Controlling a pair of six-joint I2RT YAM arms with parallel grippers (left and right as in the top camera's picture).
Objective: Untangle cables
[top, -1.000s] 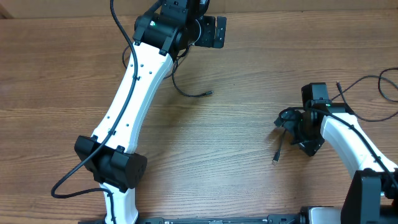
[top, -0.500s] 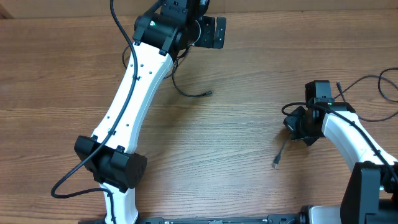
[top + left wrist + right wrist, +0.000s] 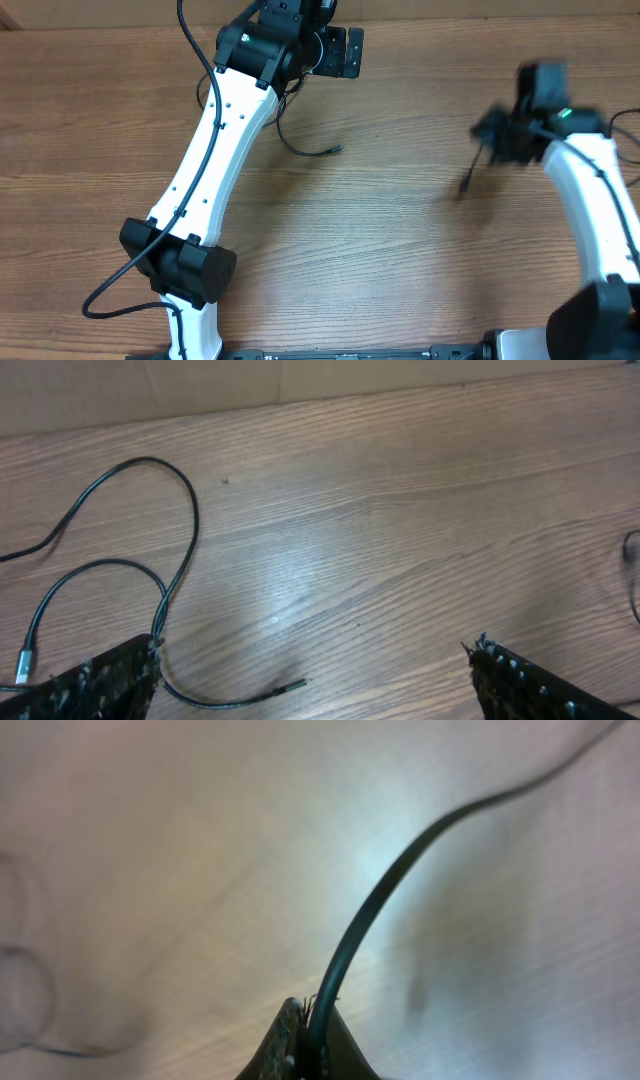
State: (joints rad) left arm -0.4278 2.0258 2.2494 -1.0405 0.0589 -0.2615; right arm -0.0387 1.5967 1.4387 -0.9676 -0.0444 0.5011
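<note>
Cable (image 3: 375, 900) clamped in right gripper (image 3: 305, 1015), end dangling; left gripper (image 3: 315, 660) jaws apart.

Left gripper (image 3: 312, 652) spread wide, arm extended; right gripper (image 3: 305, 1020) pinched on cable (image 3: 400, 870).

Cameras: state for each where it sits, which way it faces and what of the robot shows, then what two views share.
Overhead: above the table, looking straight down; left arm, right arm, left claw, blurred right claw.
Left wrist: behind the open left claw, angled down at a loose cable; fingertips only.
Right wrist: behind the right claw, shut on a thin cable.
Shared: overhead and left wrist both show the loose cable.
</note>
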